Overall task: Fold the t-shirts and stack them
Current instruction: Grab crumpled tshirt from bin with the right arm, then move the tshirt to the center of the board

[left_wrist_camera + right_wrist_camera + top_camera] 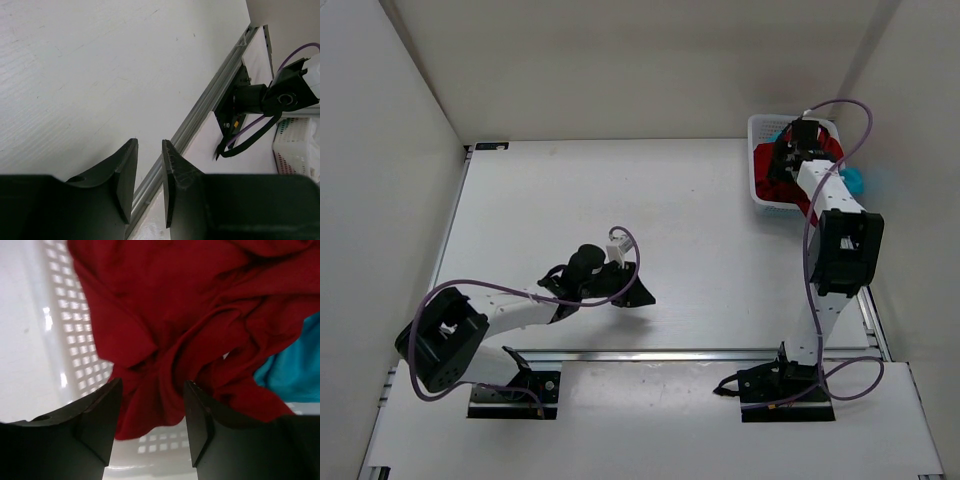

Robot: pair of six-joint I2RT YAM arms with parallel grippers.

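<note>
The right gripper (152,390) hangs open and empty over the crumpled red shirt (165,310) in the basket (65,315), where closing could catch only a loose fold or drag the teal shirt (295,365) along, while the left gripper (150,147) is part-open, empty.

basket (65,315) walls hem the red shirt (175,300), reachable from above.

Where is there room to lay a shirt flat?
The widest bare stretch of table runs from the left wall across to the white basket, beyond the left end effector. Crowded: the far right corner, where the dark red shirt and teal shirt bunch at the basket, right end effector above.
</note>
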